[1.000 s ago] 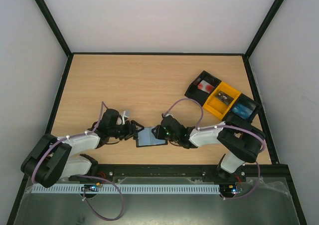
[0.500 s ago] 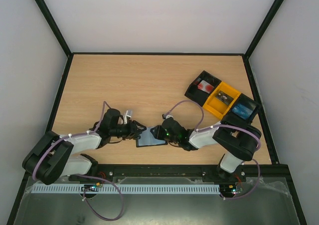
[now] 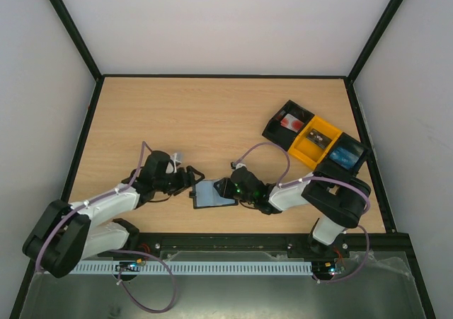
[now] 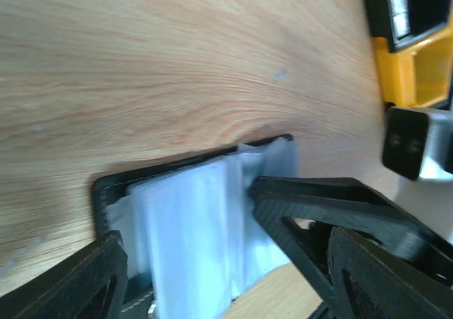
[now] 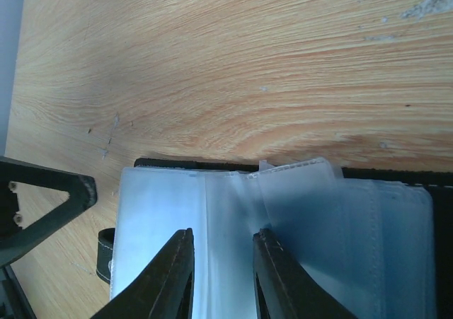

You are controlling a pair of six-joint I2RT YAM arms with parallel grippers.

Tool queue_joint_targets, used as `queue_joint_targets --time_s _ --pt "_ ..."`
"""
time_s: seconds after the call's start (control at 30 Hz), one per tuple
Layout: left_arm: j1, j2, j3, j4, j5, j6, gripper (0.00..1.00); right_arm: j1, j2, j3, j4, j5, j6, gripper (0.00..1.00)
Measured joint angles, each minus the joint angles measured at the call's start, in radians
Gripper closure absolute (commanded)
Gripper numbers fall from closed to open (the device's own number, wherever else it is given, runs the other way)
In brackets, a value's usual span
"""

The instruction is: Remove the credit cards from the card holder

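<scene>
The card holder (image 3: 213, 194) lies opened flat on the bench (image 3: 212, 114) near its front edge, midway between the two arms, so either one can reach it without stretching. The black-and-yellow tray (image 3: 328, 125) sits well apart at the far right. What look like the credit cards (image 5: 159, 220) are whitish sheets lying in or on the holder's pale panels, though I cannot tell card from sleeve. None shows out on the wood. The right pincer (image 3: 228, 188) comes in from the holder's right side with its jaws narrow. In the right wrist view its fingers (image 5: 177, 276) rest over the middle panels, most likely to keep the holder from sliding. I cannot tell whether they pinch a sleeve or only press down. The left pincer (image 3: 192, 182) faces it from the other side with jaws wide apart. In the left wrist view one finger (image 4: 106, 276) is at the holder's near corner and the other is off to the right, clear of its panels, holding nothing. That looks like a line-up to nip a card edge and draw it leftward. Both arms are folded low, elbows out, forearms almost level with the bench and wrists aimed at each other. This flat approach suits sliding a thin card out sideways, not lifting it.
</scene>
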Motion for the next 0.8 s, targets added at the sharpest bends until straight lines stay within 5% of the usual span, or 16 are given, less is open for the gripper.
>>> queue_joint_targets --time_s 0.33,0.8 --pt "0.004 0.083 -0.001 -0.027 -0.020 0.025 0.29 0.000 0.000 -0.003 0.005 0.000 -0.001 0.75" --pt "0.004 0.132 -0.015 0.089 0.064 -0.014 0.67 0.000 0.000 -0.003 0.005 0.000 -0.001 0.75"
